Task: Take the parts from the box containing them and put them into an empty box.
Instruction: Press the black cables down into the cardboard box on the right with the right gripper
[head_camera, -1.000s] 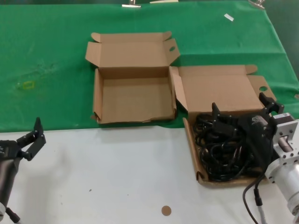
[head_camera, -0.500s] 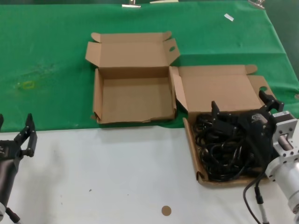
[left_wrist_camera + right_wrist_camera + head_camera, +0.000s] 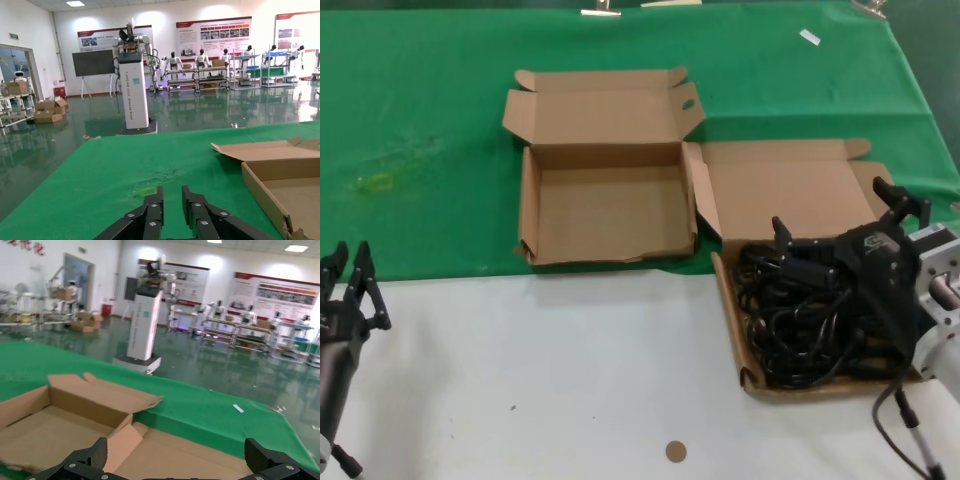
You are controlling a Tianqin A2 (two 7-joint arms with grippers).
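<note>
The parts are a tangle of black cords filling the box containing them, at the right with its lid folded back. My right gripper hovers just over that tangle, open wide with nothing between its fingers. The right wrist view shows the right gripper over the lid; the cords are hidden there. The empty box lies open at the centre on the green cloth, also seen as the empty box. My left gripper waits at the far left, shut to a narrow slit on nothing.
A green cloth covers the far half of the table and a white surface the near half. A small brown disc lies near the front edge. A cable hangs from my right arm. A white tag lies far back.
My left gripper's fingers have drawn together and it has shifted slightly left. My right gripper has edged right and a little up over the cords. Boxes and cords have not moved.
</note>
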